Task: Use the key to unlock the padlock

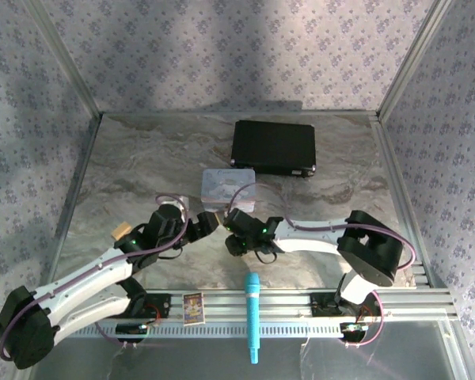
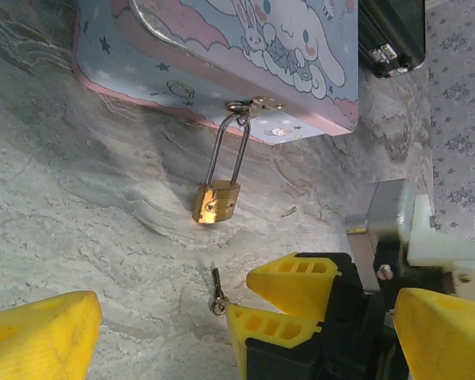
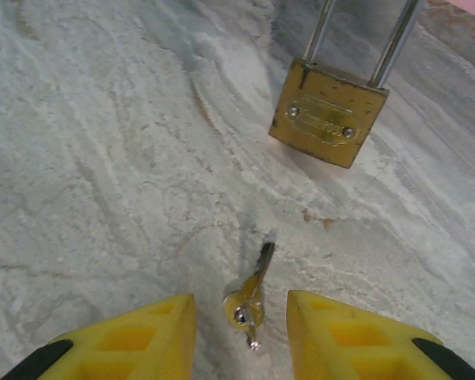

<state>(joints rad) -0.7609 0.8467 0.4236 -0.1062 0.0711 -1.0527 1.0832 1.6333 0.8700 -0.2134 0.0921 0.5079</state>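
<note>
The brass padlock [image 2: 216, 203] [image 3: 328, 113] lies flat on the marble table. Its long silver shackle is hooked through the hasp of the pastel cartoon tin [image 2: 222, 47] [image 1: 228, 184]. The small key [image 3: 261, 265] [image 2: 216, 291] lies on the table just short of the padlock, blade toward it. My right gripper [image 3: 239, 305] [image 1: 231, 218] straddles the key's head, yellow fingers close on both sides with a gap showing on each. My left gripper [image 2: 245, 301] [image 1: 206, 223] is wide open and holds nothing, hovering beside the right one and facing the padlock.
A black case [image 1: 273, 146] sits behind the tin. A tan cube-like bit [image 1: 119, 231] lies by the left arm. On the front rail are a small card [image 1: 193, 307] and a blue stick-shaped object [image 1: 252, 317]. Patterned walls enclose the table.
</note>
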